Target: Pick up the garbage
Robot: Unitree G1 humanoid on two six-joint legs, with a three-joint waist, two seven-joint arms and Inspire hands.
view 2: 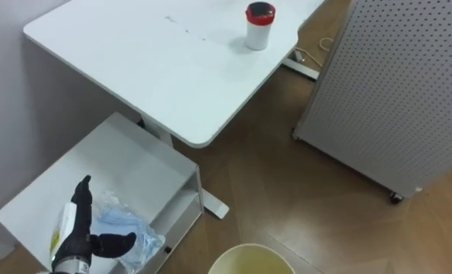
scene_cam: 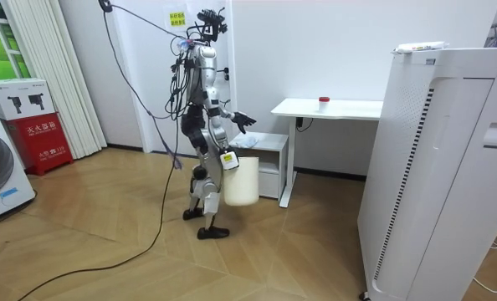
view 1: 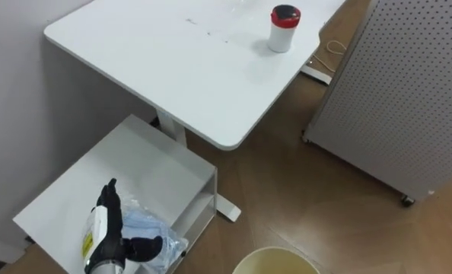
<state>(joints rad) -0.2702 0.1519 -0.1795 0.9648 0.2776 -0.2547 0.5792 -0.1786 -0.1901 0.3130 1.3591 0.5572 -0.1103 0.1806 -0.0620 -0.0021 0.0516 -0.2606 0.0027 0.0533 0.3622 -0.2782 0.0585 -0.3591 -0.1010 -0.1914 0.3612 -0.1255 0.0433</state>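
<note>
A crumpled clear and pale blue plastic bag (view 1: 156,237) lies on top of a low white cabinet (view 1: 138,171), near its front corner. My left hand (view 1: 109,227) rests just left of the bag, open, with straight fingers pointing away from me and the thumb stretched toward the plastic. A cream waste bin (scene_cam: 240,181) hangs off the floor at my right side, and my right hand (scene_cam: 226,158) grips its rim. The bin's round rim (view 1: 276,259) shows to the right of the cabinet in the eye views. In the room view I stand facing the cabinet.
A white desk (view 1: 173,68) stands over the cabinet and carries a white canister with a red lid (view 1: 284,29). A perforated white panel on wheels (view 1: 409,91) stands to the right. Between them is bare wooden floor (view 1: 302,190).
</note>
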